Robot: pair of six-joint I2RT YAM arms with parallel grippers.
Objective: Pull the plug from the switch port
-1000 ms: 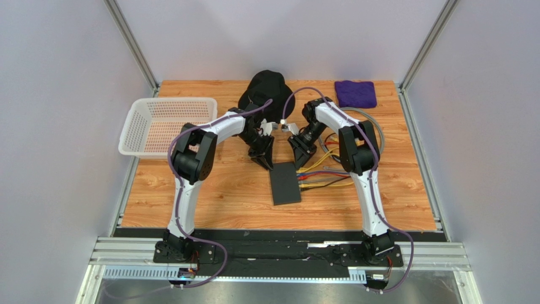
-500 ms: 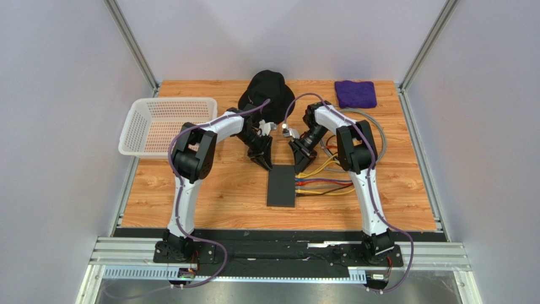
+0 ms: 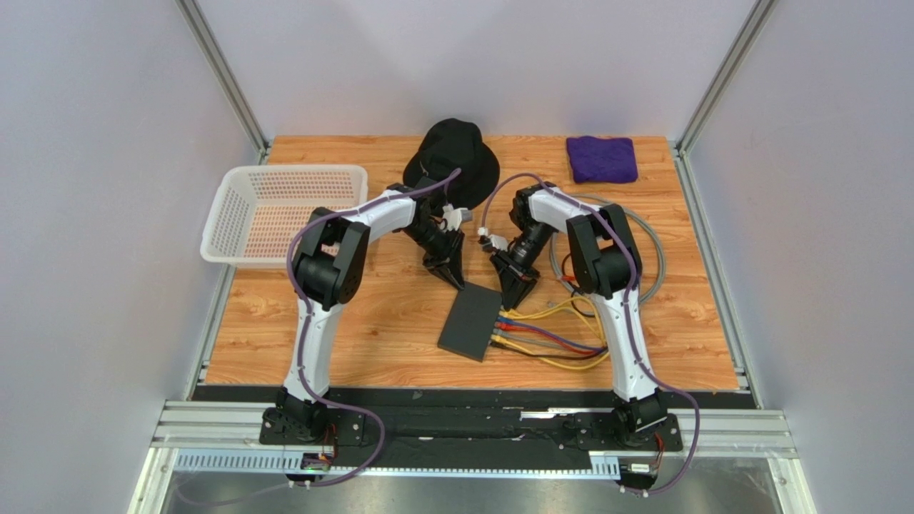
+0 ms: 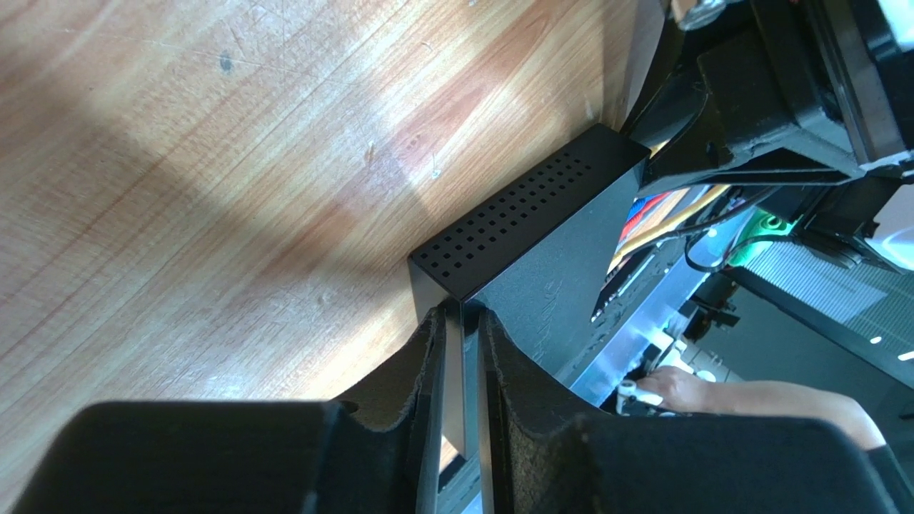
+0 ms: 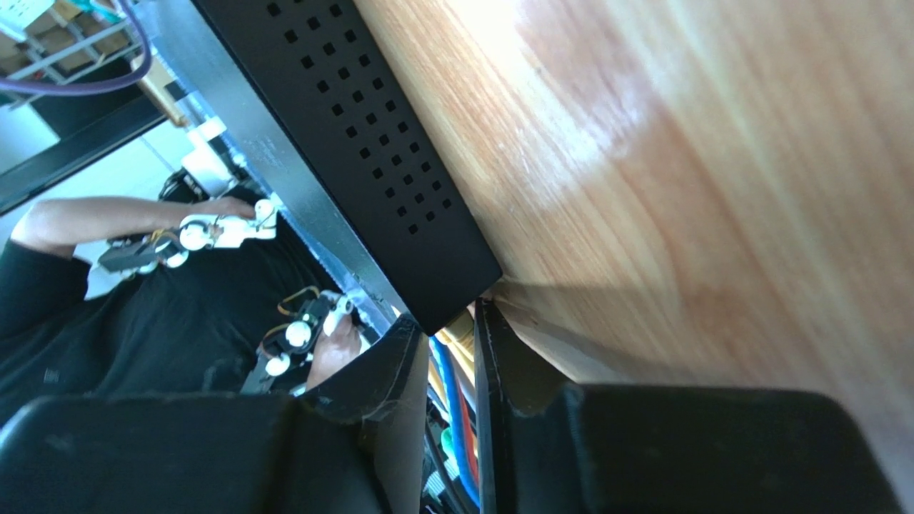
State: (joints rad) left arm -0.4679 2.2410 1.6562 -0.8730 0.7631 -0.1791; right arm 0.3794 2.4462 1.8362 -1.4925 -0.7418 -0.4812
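**Black switch sits askew, a gripper at each far corner**

Black and flat, the switch (image 3: pixel 469 323) lies on the wooden table (image 3: pixel 354 321) a little nearer than centre, between the two arms. It is turned so that its long sides slant. Its socket edge faces right, and yellow, blue and red cables (image 3: pixel 542 341) fan out from it across the boards toward the right arm.

The left gripper (image 3: pixel 451 274) reaches down to the far left corner of the switch. Seen from its own wrist, the fingers (image 4: pixel 424 375) stand close together with only a thin slit between them. The box's corner and its perforated side sit right at their tips. I cannot tell whether they pinch the corner or merely stand against it.

The right gripper (image 3: pixel 515 293) is at the far right corner, where the cables begin. Its fingers (image 5: pixel 392 364) are just as narrow. Yellow and blue cable shows in the slit, just past the corner of the perforated side. I cannot tell whether anything is clamped there.

A black bucket hat (image 3: pixel 452 153) sits at the back, behind both grippers. A purple cloth (image 3: pixel 602 157) lies in the back right corner. A white basket (image 3: pixel 220 220) stands at the left edge, well apart from the switch. A grey cable (image 3: pixel 647 241) loops on the table beside the right arm.
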